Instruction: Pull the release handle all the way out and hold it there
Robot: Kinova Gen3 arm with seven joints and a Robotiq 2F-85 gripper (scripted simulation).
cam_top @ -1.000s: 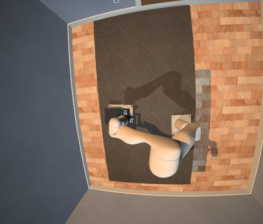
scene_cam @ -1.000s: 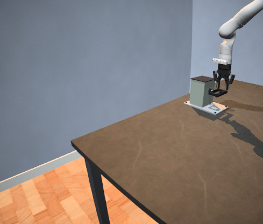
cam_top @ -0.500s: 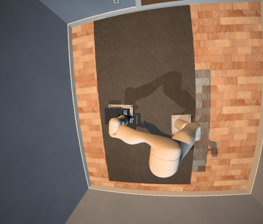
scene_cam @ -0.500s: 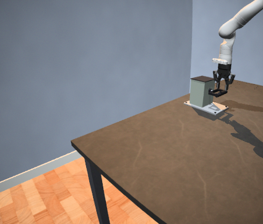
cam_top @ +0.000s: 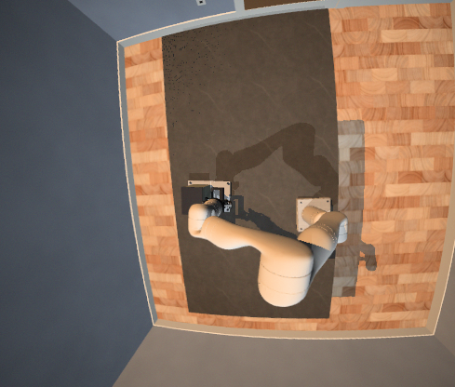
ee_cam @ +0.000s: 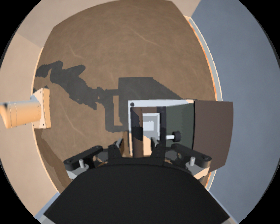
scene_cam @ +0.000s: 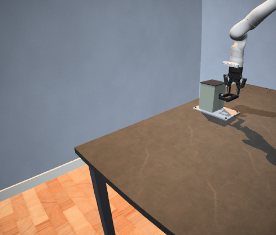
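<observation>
A grey-green box point(scene_cam: 210, 96) point(cam_top: 194, 199) with a dark top stands on a pale baseplate point(scene_cam: 231, 114) point(cam_top: 212, 183) near the table's far edge. A black loop-shaped release handle point(scene_cam: 228, 98) sticks out of its side, level over the baseplate. My gripper point(scene_cam: 233, 92) point(ee_cam: 137, 143) points straight down over the handle, fingers half spread. The fingertips hang at the loop's top, one on each side of it, and I see no firm grip on it. In the overhead view my wrist hides the fingers. The wrist view shows the box point(ee_cam: 211, 129) to the right.
The dark table point(scene_cam: 179, 158) point(cam_top: 248, 93) carries only the fixture and my arm's base plate point(cam_top: 301, 206) point(ee_cam: 20, 112). A blue-grey wall stands close behind the box. Wooden floor point(cam_top: 388, 93) surrounds the table.
</observation>
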